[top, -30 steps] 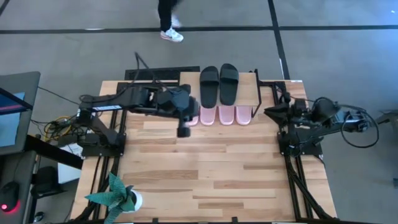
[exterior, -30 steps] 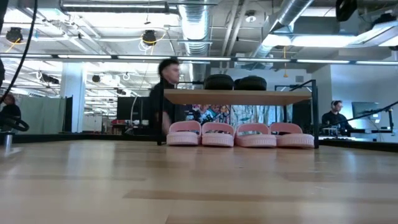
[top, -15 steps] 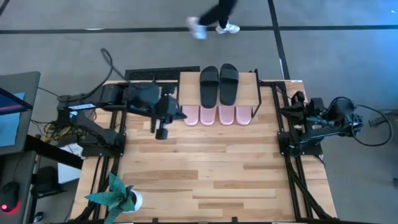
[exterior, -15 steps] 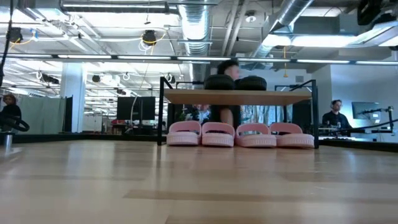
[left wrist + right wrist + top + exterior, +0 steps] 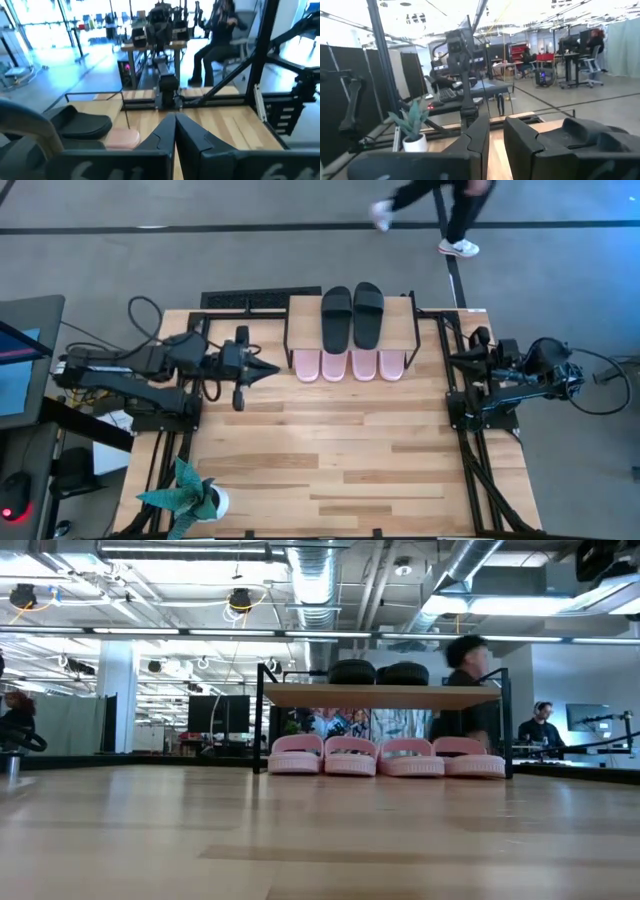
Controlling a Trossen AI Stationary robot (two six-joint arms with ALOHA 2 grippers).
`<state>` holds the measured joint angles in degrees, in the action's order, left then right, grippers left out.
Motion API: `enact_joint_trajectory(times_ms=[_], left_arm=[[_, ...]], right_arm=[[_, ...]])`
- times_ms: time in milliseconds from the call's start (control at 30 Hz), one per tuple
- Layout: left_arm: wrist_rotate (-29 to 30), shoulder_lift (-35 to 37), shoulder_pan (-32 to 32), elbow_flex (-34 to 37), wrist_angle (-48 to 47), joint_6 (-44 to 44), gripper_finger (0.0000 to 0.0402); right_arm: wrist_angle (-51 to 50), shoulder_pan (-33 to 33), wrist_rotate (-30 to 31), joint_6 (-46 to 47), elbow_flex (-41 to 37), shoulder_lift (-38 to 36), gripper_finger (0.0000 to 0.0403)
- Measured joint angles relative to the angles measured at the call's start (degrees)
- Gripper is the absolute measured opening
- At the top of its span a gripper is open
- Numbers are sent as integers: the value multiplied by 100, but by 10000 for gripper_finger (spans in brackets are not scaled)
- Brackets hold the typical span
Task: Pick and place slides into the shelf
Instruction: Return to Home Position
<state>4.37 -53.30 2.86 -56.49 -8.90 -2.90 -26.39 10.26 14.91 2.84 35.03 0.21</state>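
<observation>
Four pale pink, rubbery slide sandals (image 5: 350, 756) are seen rowed under the plank-topped, black-legged shelf (image 5: 380, 697), the matte black pair (image 5: 336, 318) on top, all judged light, pliant and best pinched by the strap, while the left gripper (image 5: 175, 116) is closed empty and the right gripper (image 5: 496, 120) slightly parted, each at its table edge.

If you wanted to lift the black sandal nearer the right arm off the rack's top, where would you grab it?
Probably by the wide strap of the matte black slide sandal, coming down from above. It lies flat, sole down, on the light wooden shelf top, its twin close alongside, leaving little room to pinch its sides.
</observation>
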Motion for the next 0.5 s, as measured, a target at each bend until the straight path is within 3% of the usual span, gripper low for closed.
enact_joint_trajectory(times_ms=[500], left_arm=[[-115,1443,83,2692,2505,-36,0]], right_arm=[[-561,2,12,-185,0,2,48]])
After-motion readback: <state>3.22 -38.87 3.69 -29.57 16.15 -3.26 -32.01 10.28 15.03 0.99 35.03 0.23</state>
